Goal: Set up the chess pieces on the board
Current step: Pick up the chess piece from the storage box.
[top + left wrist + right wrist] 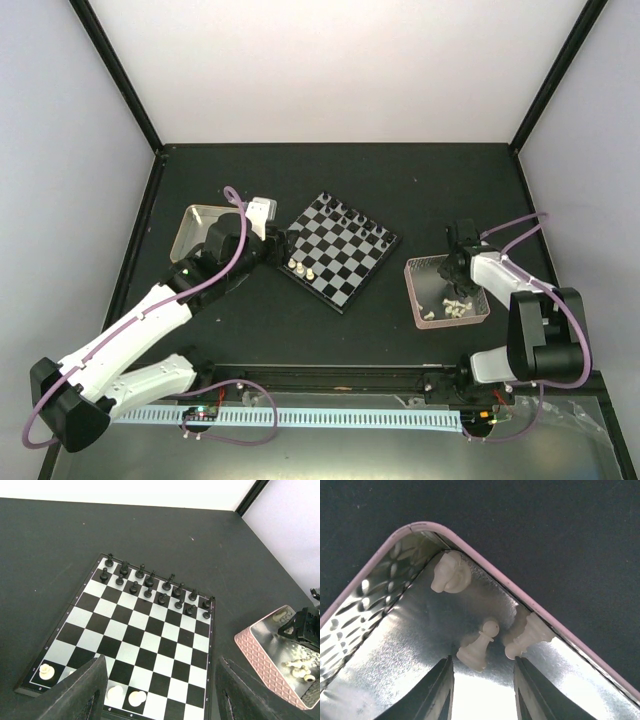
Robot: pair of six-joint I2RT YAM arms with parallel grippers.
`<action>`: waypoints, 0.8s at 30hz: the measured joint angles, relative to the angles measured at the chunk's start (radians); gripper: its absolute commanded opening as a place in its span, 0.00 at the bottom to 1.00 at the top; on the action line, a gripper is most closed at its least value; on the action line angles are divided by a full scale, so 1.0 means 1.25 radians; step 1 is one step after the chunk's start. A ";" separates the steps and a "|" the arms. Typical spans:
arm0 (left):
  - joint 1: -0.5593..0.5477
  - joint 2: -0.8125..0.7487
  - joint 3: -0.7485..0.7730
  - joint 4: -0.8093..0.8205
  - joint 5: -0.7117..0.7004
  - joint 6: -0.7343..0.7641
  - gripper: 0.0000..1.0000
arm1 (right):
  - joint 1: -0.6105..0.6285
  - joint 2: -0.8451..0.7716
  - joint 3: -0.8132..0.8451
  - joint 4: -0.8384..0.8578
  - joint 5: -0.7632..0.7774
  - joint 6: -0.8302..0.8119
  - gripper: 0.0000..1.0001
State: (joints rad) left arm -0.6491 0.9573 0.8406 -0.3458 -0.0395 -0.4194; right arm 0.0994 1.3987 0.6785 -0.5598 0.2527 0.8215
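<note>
Hovering at the left corner of the board (pixel 345 265), the left gripper (pixel 278 243) has its fingers wide apart and holds nothing. Black pieces (pixel 149 581) fill the far side. Four white pieces (pixel 116 694) stand by the gripper. The right gripper (pixel 482 695) is open over the pink tray (pixel 414 292), with a white pawn (pixel 477 649) just past its fingers.

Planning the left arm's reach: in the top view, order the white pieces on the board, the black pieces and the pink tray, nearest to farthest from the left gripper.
1. White pieces, at the left corner of the board, right beside the left gripper.
2. Black pieces, along the board's far-right edge.
3. Pink tray, off the board on the right side.
</note>
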 measured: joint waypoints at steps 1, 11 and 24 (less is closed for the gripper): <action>0.000 0.000 0.000 0.000 0.000 0.000 0.61 | 0.000 0.003 0.000 0.001 0.001 0.001 0.34; 0.000 0.006 0.000 -0.001 0.000 0.000 0.61 | 0.000 0.049 0.009 0.022 0.022 0.009 0.31; 0.001 0.010 0.000 -0.002 0.002 -0.001 0.61 | 0.000 0.036 -0.004 0.042 0.025 0.009 0.14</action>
State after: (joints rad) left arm -0.6479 0.9699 0.8406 -0.3485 -0.0372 -0.4202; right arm 0.0994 1.4437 0.6731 -0.5068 0.2840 0.8333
